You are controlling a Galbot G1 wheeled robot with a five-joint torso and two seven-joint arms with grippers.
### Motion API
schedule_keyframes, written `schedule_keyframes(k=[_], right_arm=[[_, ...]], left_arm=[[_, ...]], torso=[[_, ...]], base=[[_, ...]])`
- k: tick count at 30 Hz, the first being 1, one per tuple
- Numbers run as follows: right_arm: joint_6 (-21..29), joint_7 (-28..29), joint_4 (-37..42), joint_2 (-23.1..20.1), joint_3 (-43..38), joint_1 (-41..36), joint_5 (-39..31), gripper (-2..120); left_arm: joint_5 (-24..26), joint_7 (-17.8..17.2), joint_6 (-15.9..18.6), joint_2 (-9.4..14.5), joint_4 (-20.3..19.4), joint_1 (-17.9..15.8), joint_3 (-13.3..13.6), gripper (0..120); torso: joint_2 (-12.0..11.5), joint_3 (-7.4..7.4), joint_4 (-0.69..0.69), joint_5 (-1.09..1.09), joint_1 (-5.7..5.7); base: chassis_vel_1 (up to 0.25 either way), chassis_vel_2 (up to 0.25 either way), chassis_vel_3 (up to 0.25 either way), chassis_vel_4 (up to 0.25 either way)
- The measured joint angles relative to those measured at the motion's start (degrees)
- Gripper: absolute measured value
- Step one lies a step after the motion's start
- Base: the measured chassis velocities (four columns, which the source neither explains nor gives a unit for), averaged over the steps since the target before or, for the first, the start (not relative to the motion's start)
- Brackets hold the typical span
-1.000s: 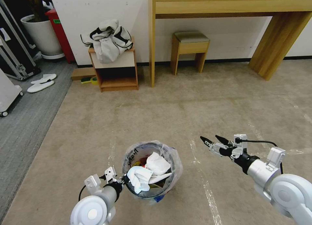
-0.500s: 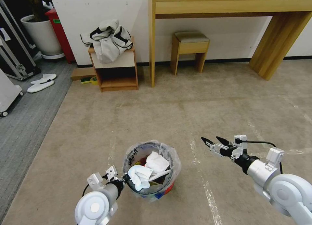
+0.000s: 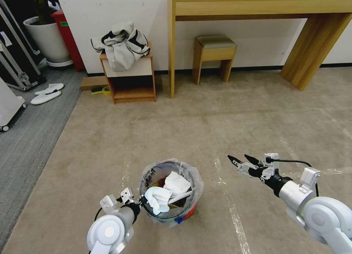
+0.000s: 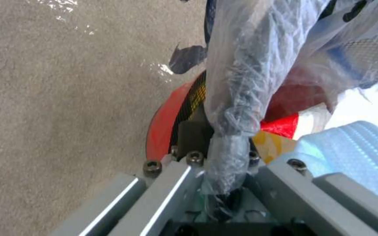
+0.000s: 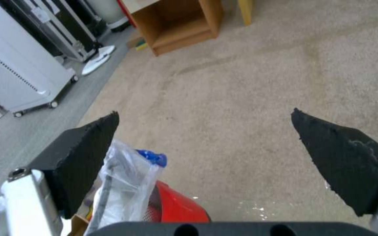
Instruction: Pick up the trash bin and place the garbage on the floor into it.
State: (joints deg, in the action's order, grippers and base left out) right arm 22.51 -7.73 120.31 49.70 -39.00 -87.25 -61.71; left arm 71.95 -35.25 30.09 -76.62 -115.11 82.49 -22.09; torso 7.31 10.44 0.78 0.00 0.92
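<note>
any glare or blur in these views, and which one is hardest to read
Head view: tape lines on the floor glint white, and straight edges bow toward the frame's sides. Left wrist view: hardest to read, with the trash bin rim and its crinkled bag soft at close range in the left gripper. Right wrist view: the right gripper fingers look fairly sharp, the carpet beyond about as clear.

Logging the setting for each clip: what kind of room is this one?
Probably an office or lab corner staged as a living space: beige carpet marked with tape lines, a wooden desk with a stool by the wall, and black equipment cases beside a potted plant.
</note>
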Motion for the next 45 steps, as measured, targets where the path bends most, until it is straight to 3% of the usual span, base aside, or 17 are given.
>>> schedule_keyframes(k=[22, 31, 38, 40, 45], right_arm=[[-0.7, -1.1, -2.3, 0.2, 0.5, 0.4, 0.6, 100], [-1.0, -1.6, -3.2, 0.1, 0.6, 0.5, 1.0, 100], [-1.1, -1.9, -3.3, 0.2, 0.6, 0.3, 1.3, 100], [-1.1, -2.0, -3.5, 0.2, 0.7, 0.2, 1.5, 100], [-1.2, -2.1, -3.6, 0.2, 0.8, 0.2, 1.6, 100]], left_arm=[[-0.9, 0.5, -0.3, -1.7, 4.4, -2.6, 0.4, 3], [-0.9, 0.8, -0.3, -1.9, 5.3, -3.4, 0.6, 39], [-0.9, 0.9, -0.4, -1.8, 5.5, -3.7, 0.8, 53], [-1.0, 1.1, -0.4, -1.8, 5.5, -3.7, 0.8, 65], [-1.1, 1.3, -0.4, -1.7, 5.5, -3.6, 0.8, 81]], torso=[[0.0, 0.00, 0.00, 0.00, 0.00], [0.0, 0.00, 0.00, 0.00, 0.00], [0.0, 0.00, 0.00, 0.00, 0.00], [0.0, 0.00, 0.00, 0.00, 0.00], [0.0, 0.01, 0.00, 0.00, 0.00]], base=[[0.000, 0.000, 0.000, 0.000], [0.000, 0.000, 0.000, 0.000], [0.000, 0.000, 0.000, 0.000], [0.000, 0.000, 0.000, 0.000], [0.000, 0.000, 0.000, 0.000]])
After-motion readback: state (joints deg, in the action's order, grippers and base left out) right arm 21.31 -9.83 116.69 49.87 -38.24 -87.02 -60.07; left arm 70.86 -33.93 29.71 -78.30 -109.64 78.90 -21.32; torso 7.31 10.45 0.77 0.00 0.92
